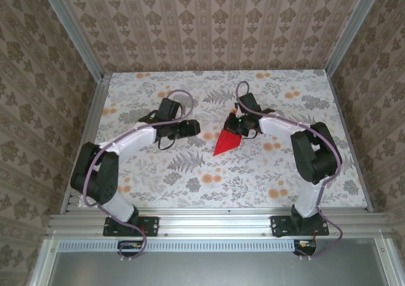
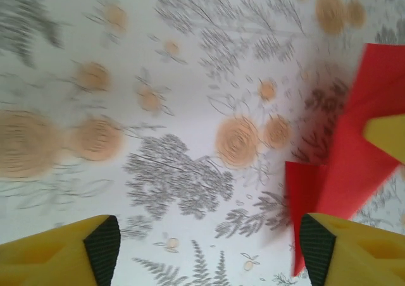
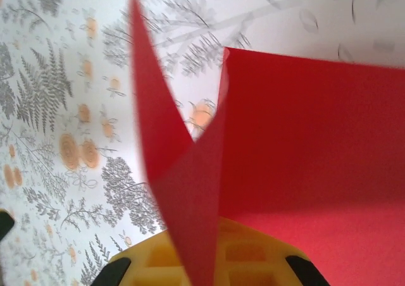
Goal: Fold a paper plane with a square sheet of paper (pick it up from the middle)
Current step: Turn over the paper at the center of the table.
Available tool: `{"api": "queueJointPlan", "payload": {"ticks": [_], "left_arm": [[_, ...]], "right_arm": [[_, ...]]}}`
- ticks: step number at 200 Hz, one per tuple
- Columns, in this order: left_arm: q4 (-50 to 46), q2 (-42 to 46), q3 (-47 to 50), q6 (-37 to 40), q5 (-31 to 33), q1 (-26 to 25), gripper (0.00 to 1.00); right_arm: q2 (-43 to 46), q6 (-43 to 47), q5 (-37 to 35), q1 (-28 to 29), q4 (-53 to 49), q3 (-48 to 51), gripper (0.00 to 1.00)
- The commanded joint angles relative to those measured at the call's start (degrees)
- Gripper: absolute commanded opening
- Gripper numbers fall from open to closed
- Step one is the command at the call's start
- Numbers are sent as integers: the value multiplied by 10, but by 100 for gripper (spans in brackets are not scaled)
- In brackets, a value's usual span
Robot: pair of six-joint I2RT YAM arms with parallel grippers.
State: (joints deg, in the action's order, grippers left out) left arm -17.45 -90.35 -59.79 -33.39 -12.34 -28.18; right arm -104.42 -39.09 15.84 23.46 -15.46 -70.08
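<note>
Starting at your near edge, both arms are reaching out over the floral table (image 1: 171, 178). The first red you are meeting is the plane (image 1: 226, 143), sitting near mid-table, a little right of centre, with its nose pointing back toward the bases. Whether that nose is touching the table or hanging just above it, I cannot tell from overhead. Behind it the right gripper (image 1: 239, 128) is pinching the tail end: its wrist view is showing the fingers closed right down, a red fold coming up between them and a flap standing loose to one side. Just left of the plane, the left gripper (image 2: 209, 251) is standing wide with nothing between its pads (image 2: 101, 248), and the red edge is lying just beside one finger. Now the risks, as I am reading them. One thin pinch is carrying the whole thing, so a quick swing could let the paper slide out or pull the creases open. If you bring the left finger in to close, that loose flap could catch on it, and you would be crushing a wing rather than gripping the spine. And pressing down on the nose could buckle it.
</note>
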Motion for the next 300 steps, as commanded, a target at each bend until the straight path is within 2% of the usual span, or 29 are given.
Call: {"api": "queueJointPlan", "payload": {"ticks": [1, 61, 93, 127, 158, 190, 215, 248, 300], "left_arm": [[-43, 38, 12, 21, 34, 46, 82], [-62, 116, 36, 38, -2, 148, 97], [-79, 163, 58, 33, -10, 196, 99], [-104, 204, 64, 41, -21, 232, 100], [-106, 205, 52, 30, -36, 241, 100], [-98, 197, 42, 27, -35, 241, 100], [-100, 184, 34, 29, -43, 241, 100], [-81, 177, 52, 25, -46, 241, 100], [-67, 159, 57, 22, -62, 241, 100]], "right_arm": [[24, 118, -122, 30, -137, -55, 4], [-49, 236, -376, 109, -275, -198, 4], [-118, 271, -518, 156, -320, -261, 5], [-182, 272, -584, 184, -336, -291, 5], [-234, 249, -628, 208, -357, -298, 5], [-249, 226, -626, 232, -371, -288, 7], [-255, 208, -601, 253, -374, -279, 13], [-254, 204, -548, 278, -356, -269, 26], [-210, 172, -440, 300, -331, -254, 31]]}}
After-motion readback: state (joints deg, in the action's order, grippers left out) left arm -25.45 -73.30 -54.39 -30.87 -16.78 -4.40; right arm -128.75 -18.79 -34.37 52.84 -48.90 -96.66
